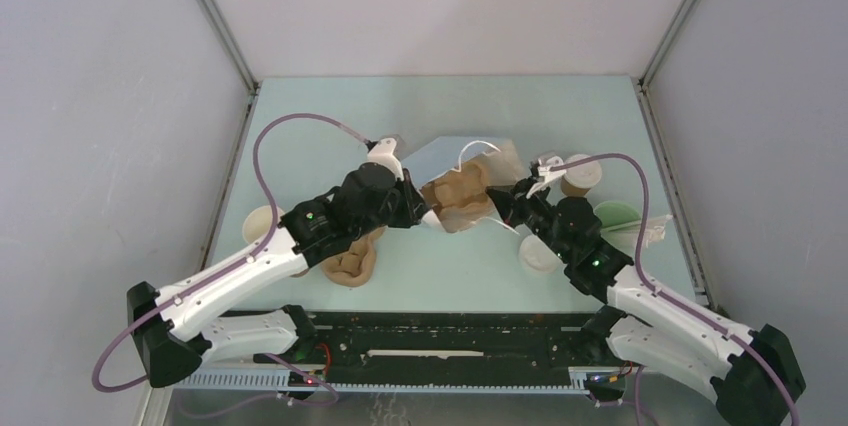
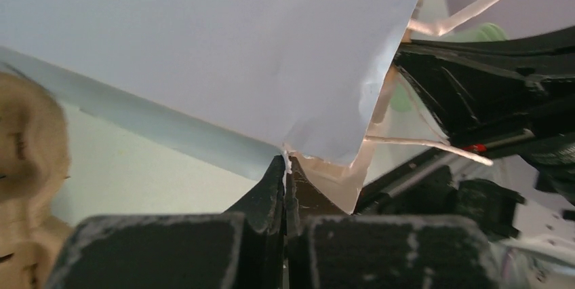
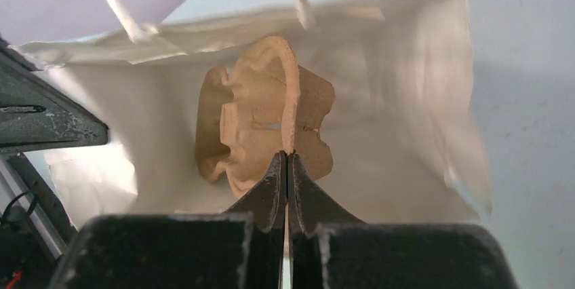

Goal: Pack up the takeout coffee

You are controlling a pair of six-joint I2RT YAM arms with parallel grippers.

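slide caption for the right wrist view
Right gripper pinching the pulp carrier inside the open white paper bag

Top view is evenly lit and diffuse, with no hard shadows, just soft shade under the arms on the table (image 1: 450,276); the corners go slightly grey. Left wrist view: the paper bag (image 2: 203,45) fills the frame with a flat bluish cast and low contrast, and the left gripper (image 2: 285,161) body in the foreground is blurred. Right wrist view: the bag interior is bright and warm, near blown out, the pulp carrier (image 3: 258,119) is fairly sharp, and the right gripper (image 3: 286,158) base is out of focus.
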